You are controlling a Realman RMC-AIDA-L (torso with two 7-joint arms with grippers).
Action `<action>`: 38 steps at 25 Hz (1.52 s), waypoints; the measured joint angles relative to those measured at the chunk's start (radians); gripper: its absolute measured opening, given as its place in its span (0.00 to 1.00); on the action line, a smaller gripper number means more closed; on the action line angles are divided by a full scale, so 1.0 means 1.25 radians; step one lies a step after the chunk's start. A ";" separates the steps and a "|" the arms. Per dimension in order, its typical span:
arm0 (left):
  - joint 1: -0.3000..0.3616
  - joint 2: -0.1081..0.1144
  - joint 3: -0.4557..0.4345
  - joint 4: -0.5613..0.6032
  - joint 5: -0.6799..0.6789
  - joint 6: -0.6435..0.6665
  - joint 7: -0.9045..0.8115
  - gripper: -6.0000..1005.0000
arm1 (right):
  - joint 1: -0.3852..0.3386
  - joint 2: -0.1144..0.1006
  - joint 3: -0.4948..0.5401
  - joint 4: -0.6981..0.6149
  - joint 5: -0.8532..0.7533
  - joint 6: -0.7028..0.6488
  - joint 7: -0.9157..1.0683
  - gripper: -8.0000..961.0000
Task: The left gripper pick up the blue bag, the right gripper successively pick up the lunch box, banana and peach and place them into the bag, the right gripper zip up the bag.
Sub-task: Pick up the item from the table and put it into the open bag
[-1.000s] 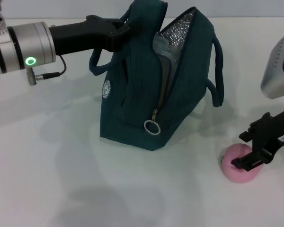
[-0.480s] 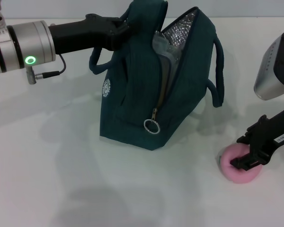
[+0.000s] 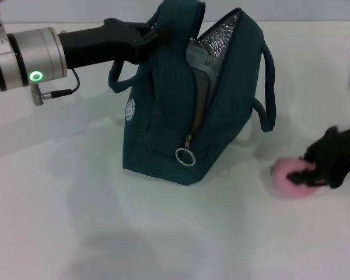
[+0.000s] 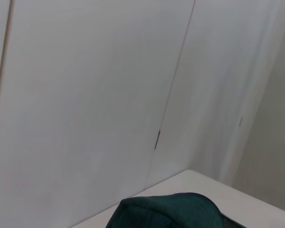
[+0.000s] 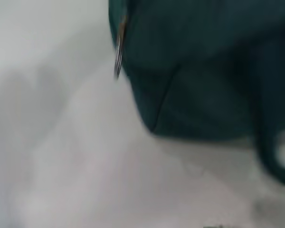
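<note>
The blue bag (image 3: 163,111) stands upright at the table's middle with its top unzipped, showing silver lining (image 3: 221,32). Its ring pull (image 3: 185,156) hangs low on the front. My left gripper (image 3: 149,38) reaches in from the left and is shut on the bag's top by the handle. At the right, my right gripper (image 3: 313,171) is blurred by motion and shut on the pink peach (image 3: 287,174). The right wrist view shows the bag's lower corner (image 5: 194,71) and ring pull (image 5: 118,52) close by. The lunch box and banana are out of view.
White table (image 3: 76,221) spreads around the bag. A loop handle (image 3: 268,93) hangs off the bag's right side toward the peach. The left wrist view shows only the bag's top edge (image 4: 166,211), the table's corner and a pale wall (image 4: 85,95).
The right gripper closed around the peach and has moved it up and slightly toward the bag. The left arm and bag have stayed nearly still.
</note>
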 joint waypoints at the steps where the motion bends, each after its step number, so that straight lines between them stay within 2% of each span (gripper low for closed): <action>1: 0.001 0.000 0.000 0.000 0.000 0.000 0.000 0.05 | -0.012 0.000 0.051 -0.015 0.036 -0.020 -0.026 0.30; 6: 0.010 0.000 0.000 0.000 -0.004 0.002 0.000 0.05 | -0.044 -0.002 0.267 -0.028 0.227 -0.110 -0.147 0.27; 9: 0.010 0.000 0.000 0.000 -0.005 0.005 0.000 0.05 | -0.062 -0.002 0.334 -0.010 0.333 -0.106 -0.203 0.25; 10: 0.010 0.000 0.000 0.000 -0.006 0.006 0.000 0.05 | -0.062 -0.002 0.334 -0.010 0.333 -0.106 -0.203 0.25; 11: 0.011 0.000 0.000 0.000 -0.006 0.008 0.000 0.05 | -0.068 -0.001 0.353 0.014 0.413 -0.076 -0.235 0.24; 16: 0.014 -0.001 0.000 0.005 -0.016 0.065 -0.004 0.05 | -0.063 -0.001 0.358 0.070 0.532 0.004 -0.271 0.23; 21: 0.018 -0.001 0.000 0.005 -0.057 0.096 -0.005 0.05 | -0.022 -0.001 0.357 0.136 0.586 0.043 -0.285 0.21; 25: 0.022 -0.001 0.000 0.006 -0.081 0.101 -0.002 0.05 | 0.044 -0.004 0.345 0.207 0.556 0.042 -0.283 0.21; 31: 0.022 -0.001 0.000 0.000 -0.082 0.092 -0.001 0.05 | 0.114 -0.004 0.315 0.287 0.428 0.061 -0.266 0.22; 38: 0.017 -0.002 0.000 -0.002 -0.080 0.089 0.000 0.05 | 0.152 -0.002 0.188 0.331 0.403 0.137 -0.275 0.22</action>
